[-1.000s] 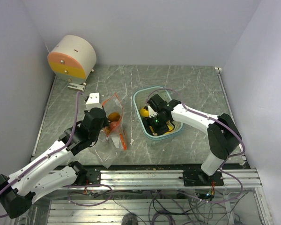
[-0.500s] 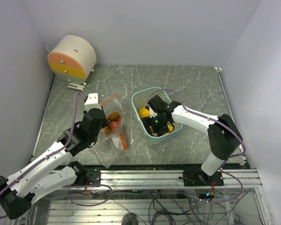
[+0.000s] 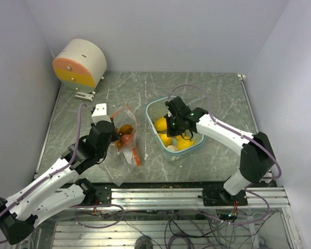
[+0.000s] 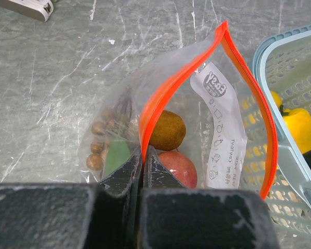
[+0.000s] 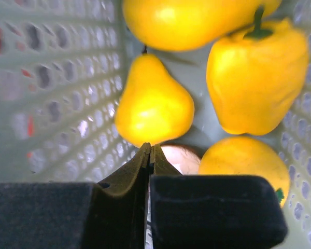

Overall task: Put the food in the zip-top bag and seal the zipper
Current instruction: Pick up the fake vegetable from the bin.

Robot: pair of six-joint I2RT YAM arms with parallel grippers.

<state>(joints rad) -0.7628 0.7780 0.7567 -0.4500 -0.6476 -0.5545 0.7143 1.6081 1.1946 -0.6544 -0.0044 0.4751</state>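
Food, not yet bagged: yellow fruits in the light-blue basket, lying below and ahead of the right gripper.

- Right gripper: fingers pressed together with nothing between them, tips pointing down into the basket.
- Nearest piece: yellow pear, straight ahead and just beyond the fingertips. Its long axis runs in line with the fingers, broad end nearest and stem end away.
- Ahead and to the right: yellow pepper.
- Farther ahead: large yellow-orange fruit.
- Close on the right of the tips: second yellow-orange fruit and a pale round piece. Whether the pale piece touches the tips cannot be told.

Food, bagged: grape bunch, brown fruit and red fruit, inside the zip-top bag, just beyond the left gripper.

- Left gripper: pinching the orange zipper strip. The mouth gapes open to the right of the pinch, toward the basket.

Assessment: the right arm is the nearer one to the basket fruit, and the left is occupied with the bag. The pear looks likeliest to be taken next. That would call for spreading the fingers and straddling the pear across its width. The bag mouth lies off to the right gripper's left, just past the basket wall.
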